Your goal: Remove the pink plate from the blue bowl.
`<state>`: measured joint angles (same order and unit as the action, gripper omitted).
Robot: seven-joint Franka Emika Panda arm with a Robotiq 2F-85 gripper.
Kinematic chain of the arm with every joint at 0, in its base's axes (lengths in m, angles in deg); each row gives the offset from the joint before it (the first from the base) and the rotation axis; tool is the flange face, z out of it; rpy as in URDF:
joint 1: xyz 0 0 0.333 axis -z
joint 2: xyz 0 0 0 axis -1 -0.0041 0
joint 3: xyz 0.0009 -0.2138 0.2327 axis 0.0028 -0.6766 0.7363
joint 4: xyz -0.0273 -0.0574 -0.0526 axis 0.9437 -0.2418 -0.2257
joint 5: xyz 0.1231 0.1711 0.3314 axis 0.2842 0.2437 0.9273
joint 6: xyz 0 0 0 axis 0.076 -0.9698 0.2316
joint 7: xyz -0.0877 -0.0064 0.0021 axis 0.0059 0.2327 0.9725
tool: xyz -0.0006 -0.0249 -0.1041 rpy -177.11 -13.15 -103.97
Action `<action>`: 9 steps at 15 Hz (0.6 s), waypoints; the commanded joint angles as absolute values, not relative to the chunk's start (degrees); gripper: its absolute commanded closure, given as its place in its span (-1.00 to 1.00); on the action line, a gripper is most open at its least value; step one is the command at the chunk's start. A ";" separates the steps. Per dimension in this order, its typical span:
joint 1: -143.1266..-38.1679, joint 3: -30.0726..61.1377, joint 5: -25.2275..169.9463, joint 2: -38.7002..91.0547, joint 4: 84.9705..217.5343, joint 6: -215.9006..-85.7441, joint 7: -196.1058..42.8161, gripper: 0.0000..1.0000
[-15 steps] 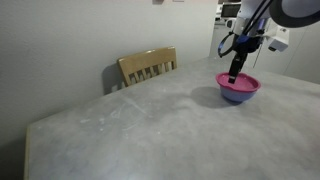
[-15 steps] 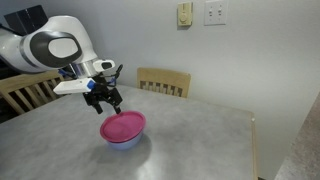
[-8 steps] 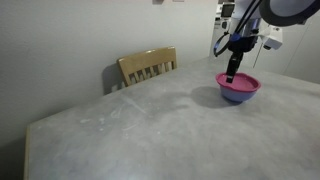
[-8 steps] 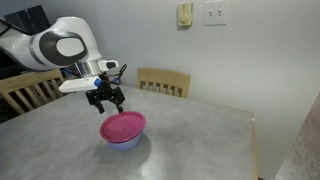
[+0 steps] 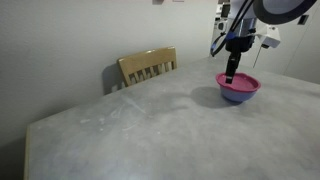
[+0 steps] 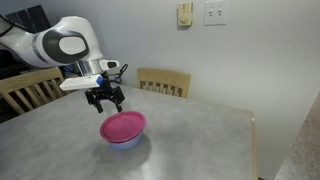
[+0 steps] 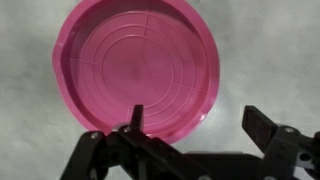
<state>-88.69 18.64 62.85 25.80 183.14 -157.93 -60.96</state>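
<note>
End effector (image 6: 108, 103), fingers spread and empty, hovers just above the pink plate (image 6: 122, 125), which sits atop the blue bowl (image 6: 125, 142) on the grey counter (image 6: 200, 135).

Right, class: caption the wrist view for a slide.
Open gripper hovers over the pink plate, grey table behind.

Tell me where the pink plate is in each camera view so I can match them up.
In an exterior view: the pink plate sits far right, on the blue bowl.
In an exterior view: it lies left of centre, low.
Wrist view: it fills the upper middle.
Shared landmark: the gripper, open over the plate.
</note>
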 commanded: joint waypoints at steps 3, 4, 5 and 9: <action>-88.43 18.46 63.38 25.33 182.40 -156.53 -61.08 -1.00; -88.45 18.53 63.66 24.81 182.02 -156.13 -61.10 -1.00; -88.43 18.61 63.92 24.22 181.80 -156.28 -61.20 -1.00; -88.40 19.15 65.07 23.02 181.38 -156.70 -60.60 -1.00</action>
<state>-88.68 18.56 63.72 25.00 183.13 -157.53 -61.38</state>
